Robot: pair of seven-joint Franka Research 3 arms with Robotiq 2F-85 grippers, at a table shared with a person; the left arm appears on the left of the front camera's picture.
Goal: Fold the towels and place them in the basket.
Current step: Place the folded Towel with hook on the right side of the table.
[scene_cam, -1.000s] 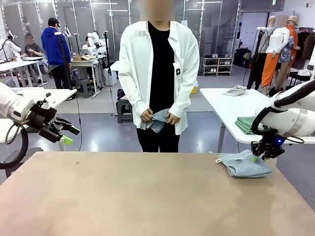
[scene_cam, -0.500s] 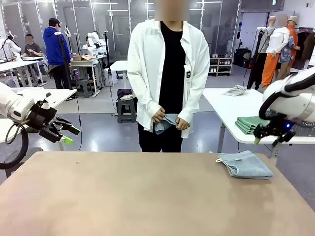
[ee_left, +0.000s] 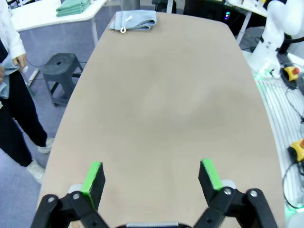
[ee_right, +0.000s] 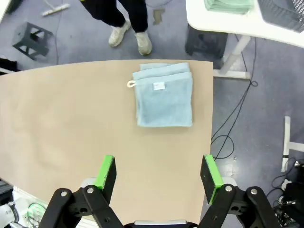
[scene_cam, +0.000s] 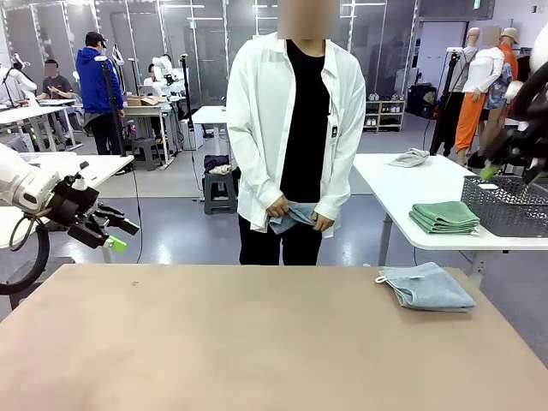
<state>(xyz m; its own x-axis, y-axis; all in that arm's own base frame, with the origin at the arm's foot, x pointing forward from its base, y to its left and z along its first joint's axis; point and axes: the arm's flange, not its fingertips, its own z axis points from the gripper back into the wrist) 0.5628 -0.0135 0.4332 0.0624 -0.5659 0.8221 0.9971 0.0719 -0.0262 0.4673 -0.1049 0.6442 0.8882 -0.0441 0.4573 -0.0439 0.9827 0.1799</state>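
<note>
One folded pale blue towel [scene_cam: 425, 286] lies flat at the table's far right, its white loop toward the middle; the same towel [ee_right: 165, 99] lies well below my right gripper [ee_right: 158, 173], which is open and empty. In the front view the right gripper [scene_cam: 509, 169] hangs high at the right edge, above the dark mesh basket [scene_cam: 505, 205] on the white side table. My left gripper [scene_cam: 124, 236] is open and empty, held off the table's left end; its wrist view sees the towel [ee_left: 134, 20] far across. The person holds another towel [scene_cam: 291, 216] in both hands at the waist.
Folded green cloths [scene_cam: 445, 217] lie next to the basket on the white side table [scene_cam: 402, 175]. The brown table [scene_cam: 214, 342] carries nothing but the one towel. The person stands at its far edge. A stool [ee_left: 59, 71] stands on the floor beside it.
My right gripper has opened, let go of the folded towel and risen up and to the right. The towel stays on the table. The person has shifted slightly right.
</note>
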